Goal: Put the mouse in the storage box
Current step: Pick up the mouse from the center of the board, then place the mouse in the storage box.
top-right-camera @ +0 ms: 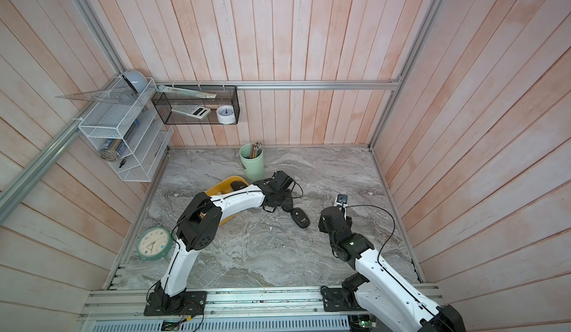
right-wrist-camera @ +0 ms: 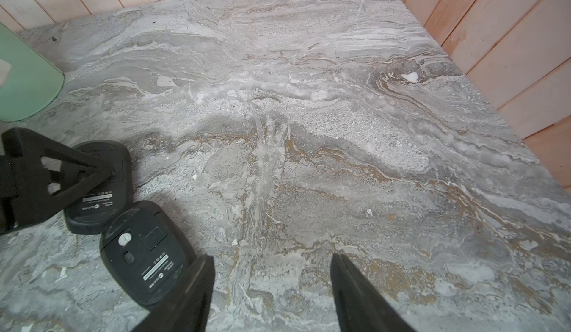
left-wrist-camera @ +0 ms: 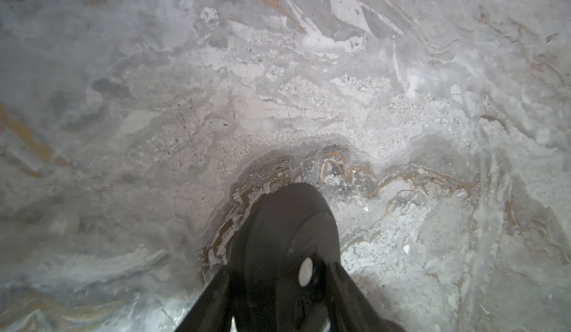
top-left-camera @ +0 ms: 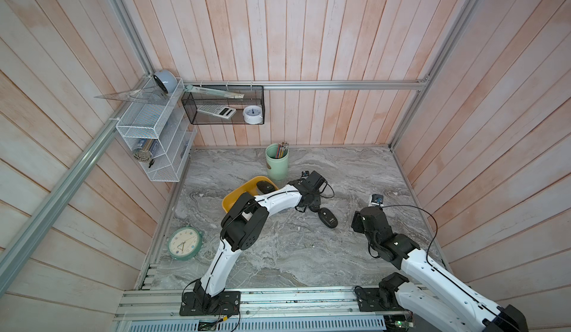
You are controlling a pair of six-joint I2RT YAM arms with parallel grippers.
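The yellow storage box (top-left-camera: pixel 239 191) (top-right-camera: pixel 217 189) sits left of centre on the marble table, partly under my left arm, with one black mouse (top-left-camera: pixel 267 187) (top-right-camera: pixel 238 185) inside. My left gripper (top-left-camera: pixel 310 206) (left-wrist-camera: pixel 281 268) is down at the table to the right of the box, part open around a second black mouse (left-wrist-camera: pixel 287 222) (right-wrist-camera: pixel 95 203) that lies belly up. A third mouse (top-left-camera: pixel 328 218) (right-wrist-camera: pixel 145 253) lies belly up beside it. My right gripper (top-left-camera: pixel 355 223) (right-wrist-camera: pixel 272 261) hovers open just right of that mouse, with only bare table between its fingers.
A green cup of pencils (top-left-camera: pixel 277 162) stands behind the box. A round green clock (top-left-camera: pixel 184 243) lies at the front left. A white wire rack (top-left-camera: pixel 154 135) and a black mesh basket (top-left-camera: pixel 222 104) hang on the walls. Wooden walls close three sides.
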